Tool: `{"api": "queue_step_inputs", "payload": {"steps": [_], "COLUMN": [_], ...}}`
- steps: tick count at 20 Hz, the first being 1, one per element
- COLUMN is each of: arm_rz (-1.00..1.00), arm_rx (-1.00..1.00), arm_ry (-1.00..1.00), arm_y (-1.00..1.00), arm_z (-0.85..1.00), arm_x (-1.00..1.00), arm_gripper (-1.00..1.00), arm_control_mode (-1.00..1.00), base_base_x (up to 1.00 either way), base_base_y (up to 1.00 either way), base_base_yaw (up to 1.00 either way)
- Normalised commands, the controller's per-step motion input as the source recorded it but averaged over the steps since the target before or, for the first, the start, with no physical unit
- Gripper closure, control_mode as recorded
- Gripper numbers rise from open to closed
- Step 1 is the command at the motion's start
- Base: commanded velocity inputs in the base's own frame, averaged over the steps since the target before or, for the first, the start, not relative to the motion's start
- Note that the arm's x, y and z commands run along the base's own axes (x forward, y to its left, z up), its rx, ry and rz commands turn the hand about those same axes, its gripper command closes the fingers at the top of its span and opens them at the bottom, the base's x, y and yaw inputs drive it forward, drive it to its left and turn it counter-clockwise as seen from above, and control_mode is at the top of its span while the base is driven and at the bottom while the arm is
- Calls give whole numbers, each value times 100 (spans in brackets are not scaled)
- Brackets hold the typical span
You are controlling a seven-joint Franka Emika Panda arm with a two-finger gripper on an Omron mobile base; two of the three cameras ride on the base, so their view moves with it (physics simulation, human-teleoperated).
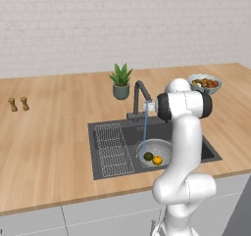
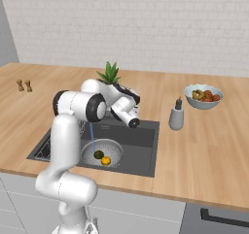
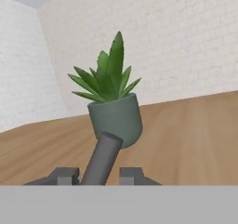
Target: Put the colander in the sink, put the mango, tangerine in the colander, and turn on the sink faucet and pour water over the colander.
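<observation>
The silver colander (image 1: 155, 149) (image 2: 101, 152) sits in the dark sink (image 1: 196, 147) (image 2: 138, 145). Inside it lie the dark green mango (image 1: 148, 156) (image 2: 98, 154) and the orange tangerine (image 1: 157, 160) (image 2: 105, 160). A thin blue stream of water (image 1: 144, 129) (image 2: 91, 131) falls from the sink faucet (image 1: 139, 94) into the colander. In the hand view my gripper (image 3: 98, 175) straddles the faucet's dark grey lever (image 3: 103, 155). Its jaws are slightly apart, with a gap at the right fingertip (image 3: 132, 175). My arm covers the faucet in the right base view.
A potted plant (image 1: 121, 82) (image 2: 109, 74) (image 3: 114, 107) stands just behind the faucet. A soap dispenser (image 2: 176, 115) and a fruit bowl (image 1: 204, 83) (image 2: 203, 96) are to the right. A wire rack (image 1: 112, 149) fills the sink's left half. Two shakers (image 1: 18, 104) stand far left.
</observation>
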Motion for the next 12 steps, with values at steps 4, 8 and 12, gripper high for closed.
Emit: {"api": "queue_step_inputs", "payload": {"steps": [4,8,12], "arm_rz": [0,0,0], "arm_rx": [0,-1,-1], "arm_ry": [0,0,0], "arm_y": [-22,4,-3], "arm_z": [7,18,2], "arm_x": [-15,-25,-13], "arm_gripper": [100,100,100], "arm_control_mode": [-100,-100,-100], "base_base_x": [0,0,0], "base_base_y": [0,0,0], "base_base_yaw": [0,0,0]}}
